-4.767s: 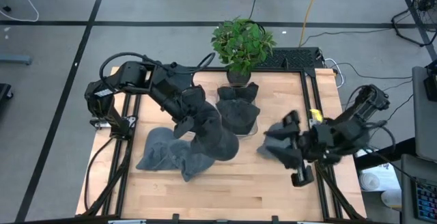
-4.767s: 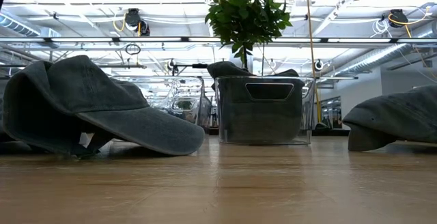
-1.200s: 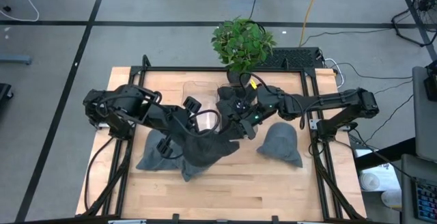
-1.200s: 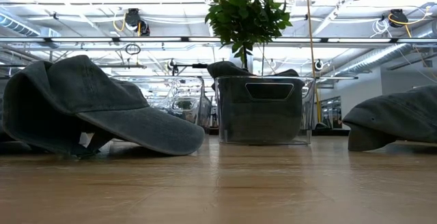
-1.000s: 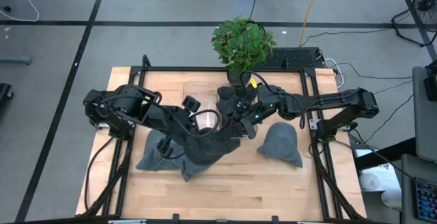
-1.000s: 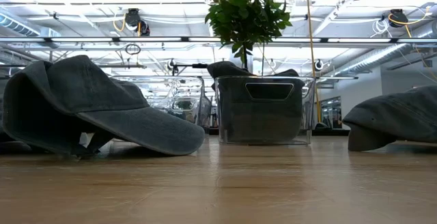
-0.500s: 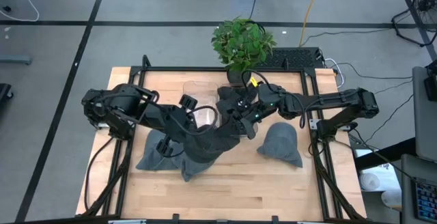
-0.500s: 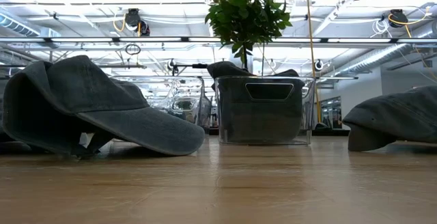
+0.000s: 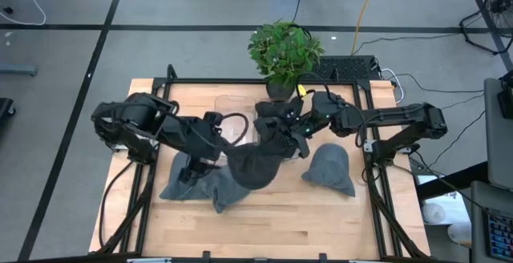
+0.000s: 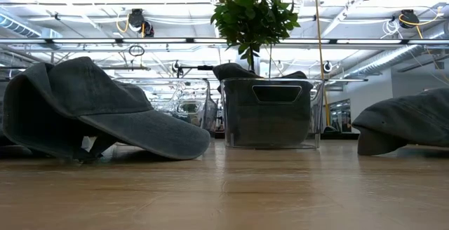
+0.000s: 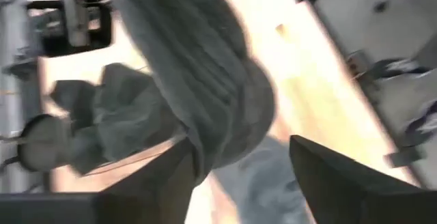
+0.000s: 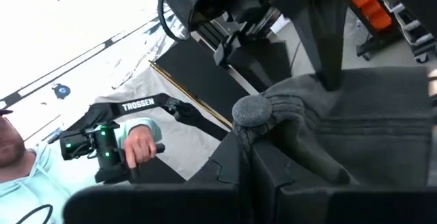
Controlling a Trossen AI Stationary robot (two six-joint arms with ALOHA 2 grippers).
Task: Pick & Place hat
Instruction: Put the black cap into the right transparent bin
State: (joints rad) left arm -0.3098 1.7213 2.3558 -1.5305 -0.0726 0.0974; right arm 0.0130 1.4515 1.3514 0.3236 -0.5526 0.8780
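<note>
A dark grey hat [image 9: 252, 163] hangs over the middle of the table, with my right gripper [image 9: 284, 138] shut on it from the right. The same hat fills the left wrist view as a grey fold [image 11: 205, 80]. My left gripper [image 9: 216, 144] stands open just left of it; its fingers [image 11: 174, 179] flank the hat's lower edge, and I cannot tell whether one touches it. Other hats lie on the table at the left [image 9: 191, 184] and right [image 9: 329, 167]. A clear bin [image 9: 234, 119] at the back holds more hats. My right gripper pinches a bunched fold of the hat's crown [image 12: 273, 125], right beside the top button [image 12: 251, 111], between its two shut fingers [image 12: 229, 173]. The fingers come about level from the table's right. The hat hangs slack below and to the left of them.
A potted plant [image 9: 284, 48] stands behind the bin [image 10: 270, 111]. The low view shows a hat at left [image 10: 91, 111] and another at right [image 10: 407, 121] resting on the wood. A person's hand [image 12: 140, 142] on a control arm shows beyond the table.
The hat has come away from my left gripper, whose wrist has rolled, and hangs from my right gripper alone, bunched rounder than before. My right gripper has come down and reached in toward the table's middle.
</note>
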